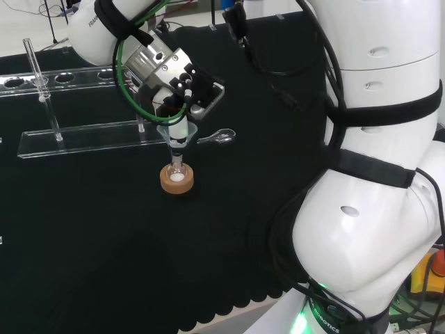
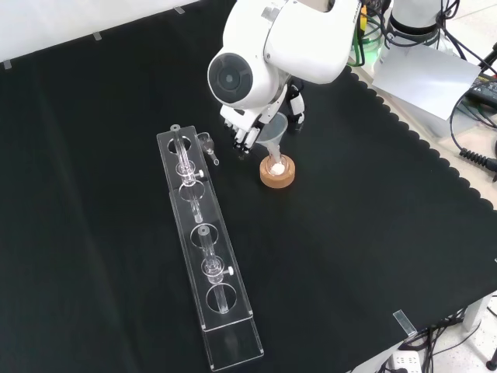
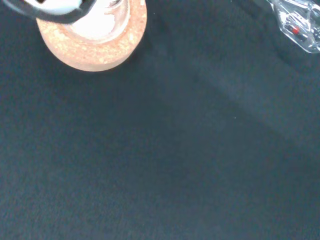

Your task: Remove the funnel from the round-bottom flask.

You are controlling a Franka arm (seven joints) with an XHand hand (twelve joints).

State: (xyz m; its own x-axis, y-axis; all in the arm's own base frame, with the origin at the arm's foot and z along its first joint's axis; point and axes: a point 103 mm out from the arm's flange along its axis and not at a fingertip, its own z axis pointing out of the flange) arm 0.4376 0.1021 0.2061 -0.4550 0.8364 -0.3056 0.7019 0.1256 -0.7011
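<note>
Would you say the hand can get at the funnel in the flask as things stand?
Probably yes. The hand is already right over the funnel, which stands in the round-bottom flask on its cork ring. Nothing lies between them; the clear rack stands off to the side.

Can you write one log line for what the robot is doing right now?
hand: at funnel, grip unclear | funnel: in flask | flask: on cork ring
</note>
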